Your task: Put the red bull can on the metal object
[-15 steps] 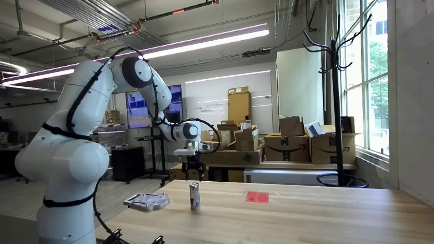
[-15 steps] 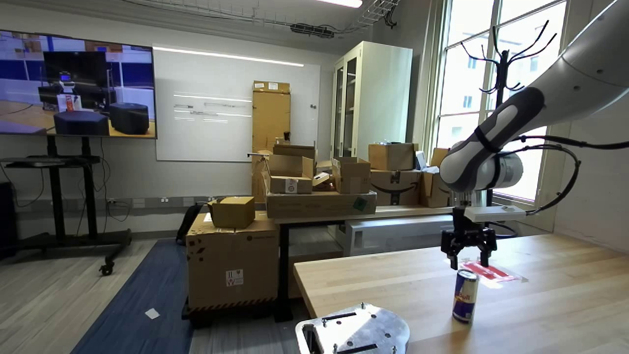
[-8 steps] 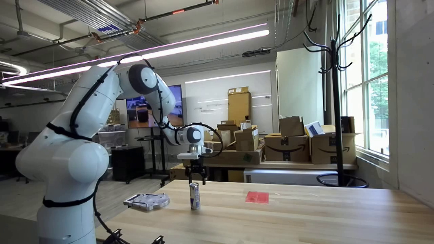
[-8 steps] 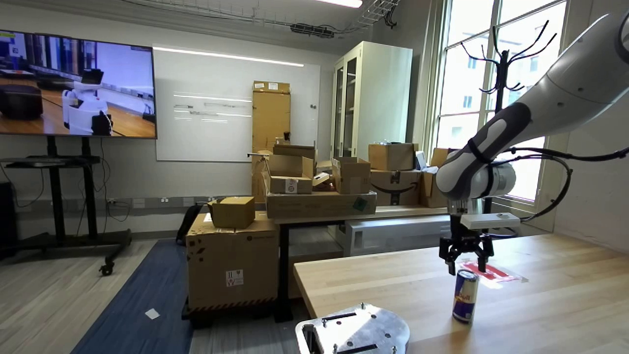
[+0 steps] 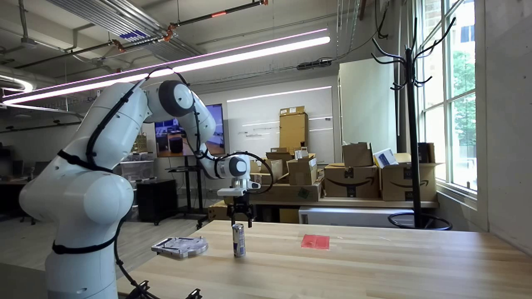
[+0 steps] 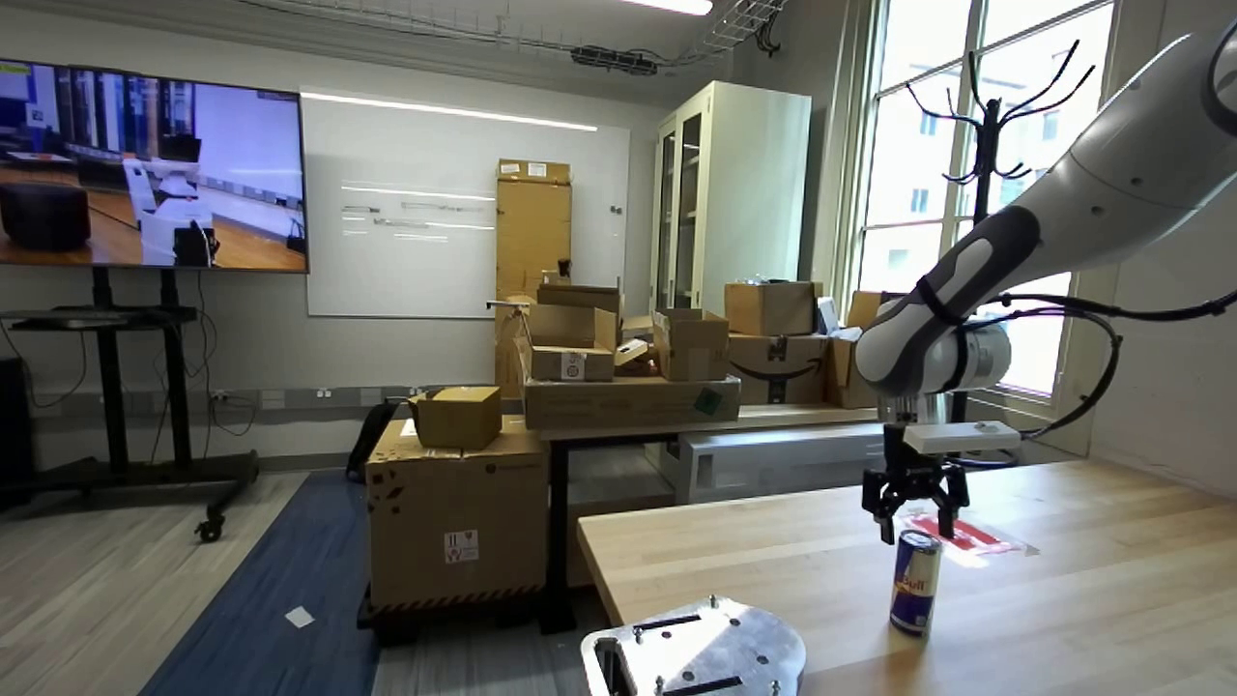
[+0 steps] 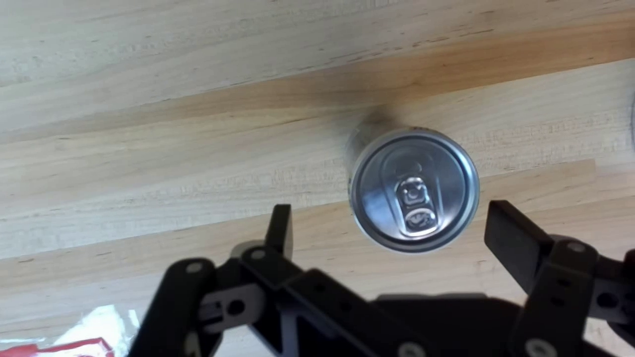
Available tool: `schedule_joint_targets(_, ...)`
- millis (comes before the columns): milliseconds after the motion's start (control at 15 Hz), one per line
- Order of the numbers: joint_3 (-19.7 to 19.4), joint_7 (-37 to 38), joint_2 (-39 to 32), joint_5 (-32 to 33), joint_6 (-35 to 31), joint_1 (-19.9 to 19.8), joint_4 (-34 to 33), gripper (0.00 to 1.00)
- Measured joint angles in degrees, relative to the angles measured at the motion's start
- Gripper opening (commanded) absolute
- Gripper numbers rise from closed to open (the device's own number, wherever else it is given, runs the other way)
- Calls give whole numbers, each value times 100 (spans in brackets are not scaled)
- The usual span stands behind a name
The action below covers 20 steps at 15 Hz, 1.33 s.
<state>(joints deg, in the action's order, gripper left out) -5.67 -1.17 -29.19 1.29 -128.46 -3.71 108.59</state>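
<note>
The red bull can (image 5: pixel 239 241) stands upright on the wooden table; its blue and silver side with lettering shows in an exterior view (image 6: pixel 914 585). In the wrist view its silver lid (image 7: pixel 414 191) faces the camera. The metal object (image 5: pixel 181 246) lies flat near the table's edge, beside the can; it also shows in an exterior view (image 6: pixel 705 648), cut by the lower border. My gripper (image 7: pixel 389 223) is open and empty. In both exterior views its fingertips (image 6: pixel 916 530) (image 5: pixel 241 223) are just above the can's top. In the wrist view the lid lies slightly ahead of the line between the fingertips.
A flat red item (image 5: pixel 315 241) in clear plastic lies on the wooden table (image 5: pixel 353 265), past the can; its corner shows in the wrist view (image 7: pixel 64 349). Cardboard boxes (image 5: pixel 351 180) stand on a bench behind. A black coat rack (image 5: pixel 411 124) stands near the window.
My gripper has come down toward the can, shifting a little sideways, mostly in the first half second. It has barely moved since. The can and the metal object have not moved.
</note>
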Motion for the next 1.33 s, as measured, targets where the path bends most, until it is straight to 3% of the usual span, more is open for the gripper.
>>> schedule_joint_targets(1133, 68, -13, 0, -59, 2, -5, 294, 100)
schedule_joint_targets(1267, 68, -17, -1, -60, 2, -5, 325, 74)
schedule_joint_targets(1333, 68, -20, -1, -60, 2, -5, 337, 68)
